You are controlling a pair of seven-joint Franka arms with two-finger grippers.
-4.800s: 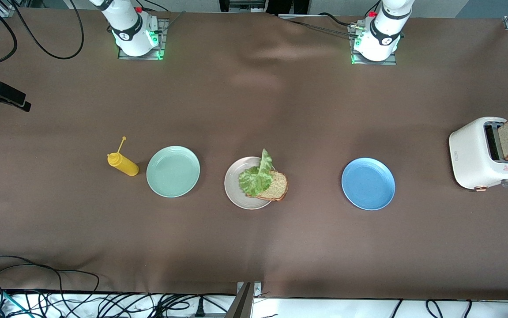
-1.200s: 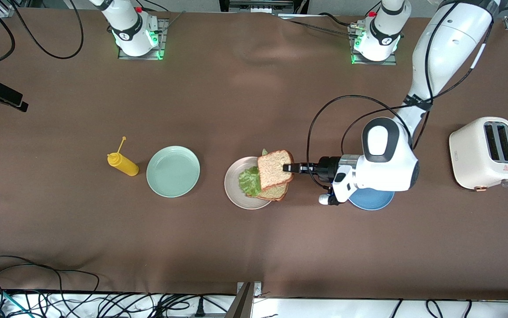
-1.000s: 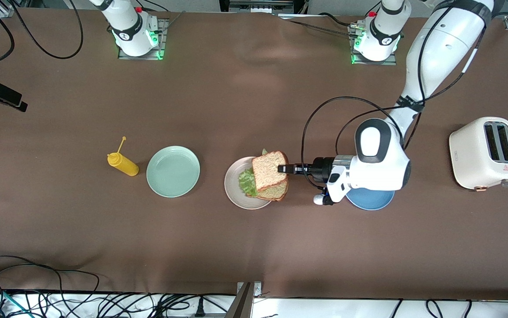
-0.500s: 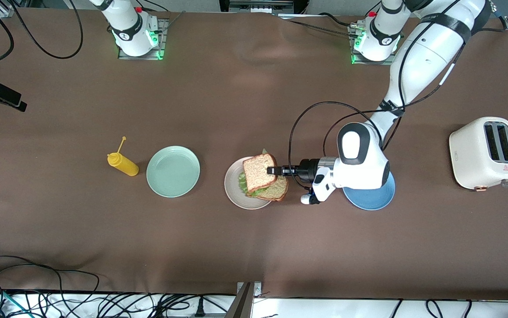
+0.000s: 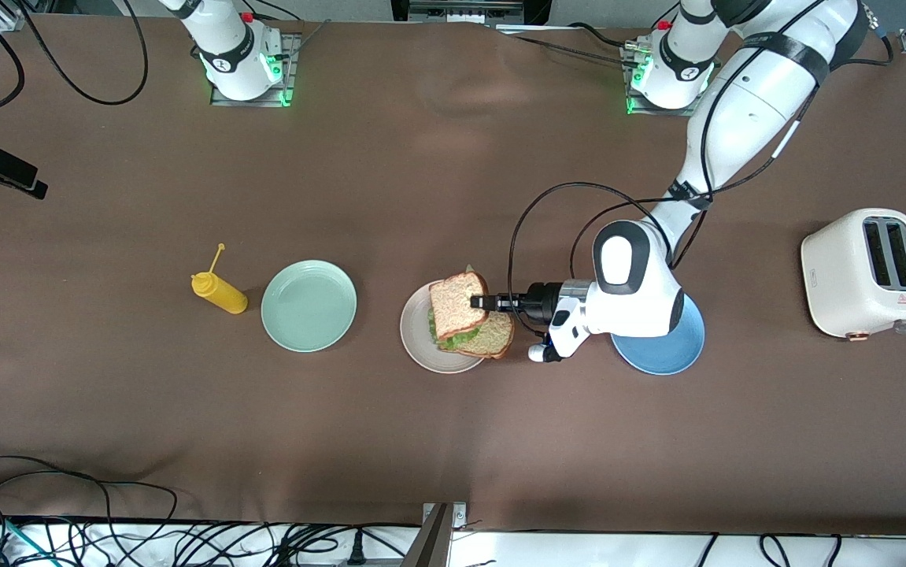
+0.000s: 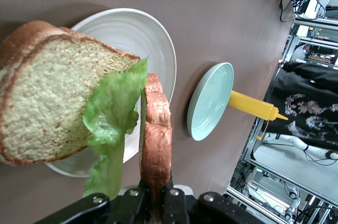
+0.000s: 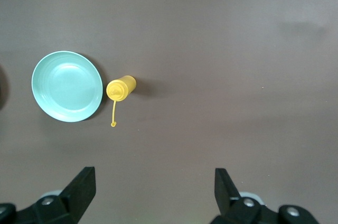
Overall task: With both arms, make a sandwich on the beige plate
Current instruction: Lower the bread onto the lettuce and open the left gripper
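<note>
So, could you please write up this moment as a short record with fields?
left gripper: shut on the top bread slice, over the beige plate
top bread slice: tilted, not yet released
lettuce leaf: between the two slices
bottom bread slice: on the beige plate, overhanging its rim toward the blue plate
right gripper: open, high over the table near the mint-green plate and yellow squeeze bottle, waiting
toaster: slots empty
</note>
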